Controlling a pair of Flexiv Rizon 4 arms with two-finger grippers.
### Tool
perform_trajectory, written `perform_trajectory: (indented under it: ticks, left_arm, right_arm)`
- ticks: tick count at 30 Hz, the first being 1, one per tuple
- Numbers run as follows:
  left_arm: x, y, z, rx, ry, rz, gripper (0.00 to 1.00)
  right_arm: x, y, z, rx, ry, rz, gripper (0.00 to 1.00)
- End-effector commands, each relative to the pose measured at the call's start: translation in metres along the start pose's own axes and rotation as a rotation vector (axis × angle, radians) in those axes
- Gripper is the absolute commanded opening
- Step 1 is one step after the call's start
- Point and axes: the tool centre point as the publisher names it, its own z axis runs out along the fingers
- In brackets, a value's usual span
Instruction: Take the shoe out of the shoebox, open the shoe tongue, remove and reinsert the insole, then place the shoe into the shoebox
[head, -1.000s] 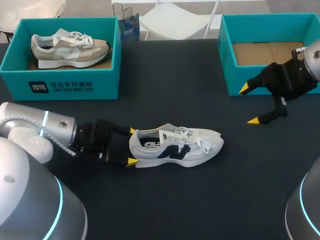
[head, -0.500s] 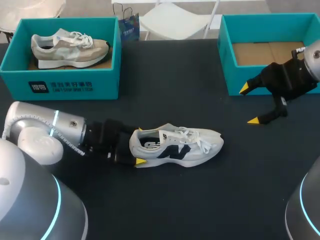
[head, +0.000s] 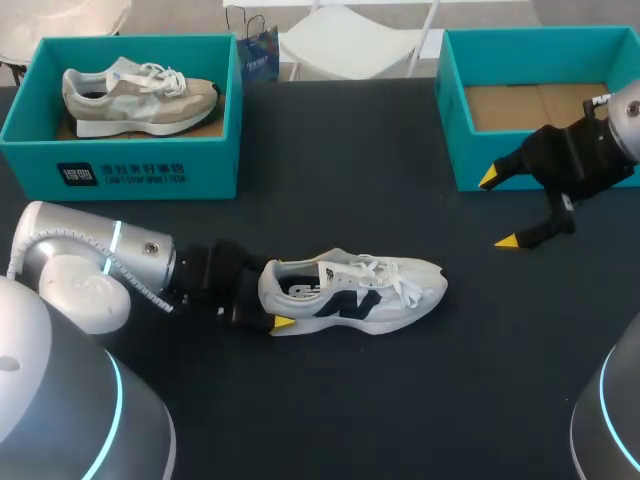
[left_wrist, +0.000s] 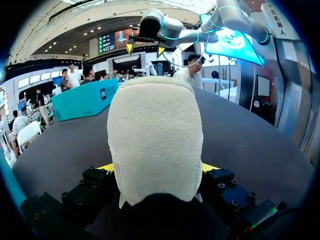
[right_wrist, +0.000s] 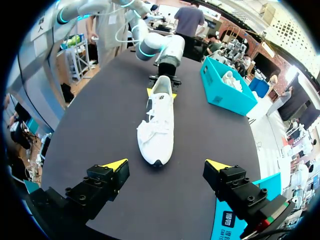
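Observation:
A white shoe with dark side marks (head: 370, 290) lies on its sole on the black table, toe pointing right. My left gripper (head: 278, 292) is at its heel. In the left wrist view the cream heel (left_wrist: 155, 135) fills the space between the fingers, and both yellow tips press its sides. My right gripper (head: 498, 209) hangs open above the table in front of the empty teal shoebox (head: 450, 130). It has nothing between its fingers. In the right wrist view the shoe (right_wrist: 159, 125) lies well ahead of that gripper (right_wrist: 166, 165).
A second teal shoebox (head: 120, 165) at the back left holds a beige shoe (head: 135, 95). A small blue bag (head: 255, 50) stands behind it. Bare black tabletop lies between the two boxes and in front of the shoe.
My left arm has slid right until its fingers reach around the shoe's heel, and they have drawn in against it. The shoe and my right arm have not moved.

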Motion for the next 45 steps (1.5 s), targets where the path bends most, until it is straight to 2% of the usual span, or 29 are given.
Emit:
perform_trajectory:
  ticks: [1, 6, 8, 10, 11, 12, 13, 15, 16, 18, 19, 41, 42, 44, 45]
  left_arm:
    - [0.002, 0.003, 0.002, -0.005, 0.002, 0.001, 0.0]
    - [0.002, 0.003, 0.002, -0.005, 0.002, 0.001, 0.0]
    - [0.002, 0.003, 0.002, -0.005, 0.002, 0.001, 0.0]
    - [0.002, 0.003, 0.002, -0.005, 0.002, 0.001, 0.0]
    - [0.002, 0.003, 0.002, -0.005, 0.002, 0.001, 0.0]
    - [0.002, 0.003, 0.002, -0.005, 0.002, 0.001, 0.0]
    - [0.002, 0.003, 0.002, -0.005, 0.002, 0.001, 0.0]
    - [0.002, 0.003, 0.002, -0.005, 0.002, 0.001, 0.0]
    - [0.002, 0.003, 0.002, -0.005, 0.002, 0.001, 0.0]
    - [0.002, 0.003, 0.002, -0.005, 0.002, 0.001, 0.0]
    - [0.002, 0.003, 0.002, -0.005, 0.002, 0.001, 0.0]
    - [0.002, 0.003, 0.002, -0.005, 0.002, 0.001, 0.0]
    - [0.002, 0.003, 0.002, -0.005, 0.002, 0.001, 0.0]
    - [0.002, 0.003, 0.002, -0.005, 0.002, 0.001, 0.0]
    - [0.002, 0.003, 0.002, -0.005, 0.002, 0.001, 0.0]
  right_arm:
    - [-0.001, 0.0, 0.001, 0.003, 0.001, 0.0, 1.0]
    - [-0.001, 0.0, 0.001, 0.003, 0.001, 0.0, 1.0]
    - [-0.005, 0.004, -0.005, -0.02, -0.05, 0.126, 1.0]
    - [-0.01, 0.015, -0.004, 0.076, -0.125, 0.266, 1.0]
    - [-0.011, 0.023, 0.0, 0.174, -0.194, 0.396, 1.0]
    - [-0.011, 0.028, 0.002, 0.183, -0.248, 0.427, 1.0]
    - [-0.01, 0.038, 0.009, 0.242, -0.319, 0.533, 1.0]
    - [-0.011, 0.045, 0.017, 0.264, -0.358, 0.572, 1.0]
    - [-0.009, 0.058, 0.029, 0.347, -0.435, 0.703, 1.0]
    - [-0.006, 0.068, 0.037, 0.402, -0.497, 0.805, 1.0]
    - [-0.009, 0.075, 0.046, 0.397, -0.5, 0.819, 1.0]
    - [-0.012, 0.078, 0.047, 0.396, -0.508, 0.818, 1.0]
    - [-0.017, 0.082, 0.048, 0.425, -0.543, 0.894, 1.0]
    - [-0.021, 0.088, 0.05, 0.429, -0.559, 0.895, 1.0]
    - [-0.025, 0.093, 0.054, 0.453, -0.581, 0.954, 1.0]
